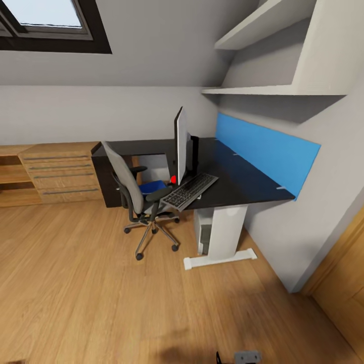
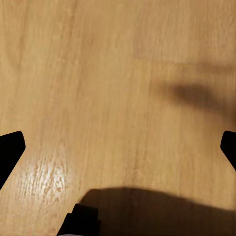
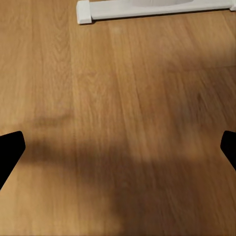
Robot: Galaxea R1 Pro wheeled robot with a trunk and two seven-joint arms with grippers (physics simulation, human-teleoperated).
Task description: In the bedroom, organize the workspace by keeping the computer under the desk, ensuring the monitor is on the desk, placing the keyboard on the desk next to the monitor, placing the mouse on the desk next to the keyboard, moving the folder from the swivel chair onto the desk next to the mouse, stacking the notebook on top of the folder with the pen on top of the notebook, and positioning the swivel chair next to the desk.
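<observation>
The black-topped desk (image 1: 242, 177) with its blue back panel stands against the right wall. The monitor (image 1: 181, 144) stands on it, edge-on to me. The keyboard (image 1: 189, 191) lies in front of the monitor and overhangs the desk's near edge. The grey swivel chair (image 1: 132, 189) is pulled close to the desk, with the blue folder (image 1: 153, 186) on its seat. A light-grey computer (image 1: 203, 236) sits under the desk beside the white leg. Mouse, notebook and pen are out of view. My left gripper (image 2: 118, 147) and right gripper (image 3: 118, 147) hang open over bare wood floor.
A light-wood dresser (image 1: 60, 172) stands against the far wall at the left, and white shelves (image 1: 273, 91) hang above the desk. The desk's white foot (image 3: 152, 10) lies on the floor ahead of my right gripper. Wood panelling (image 1: 344, 283) stands at the right. Open floor separates me from the chair.
</observation>
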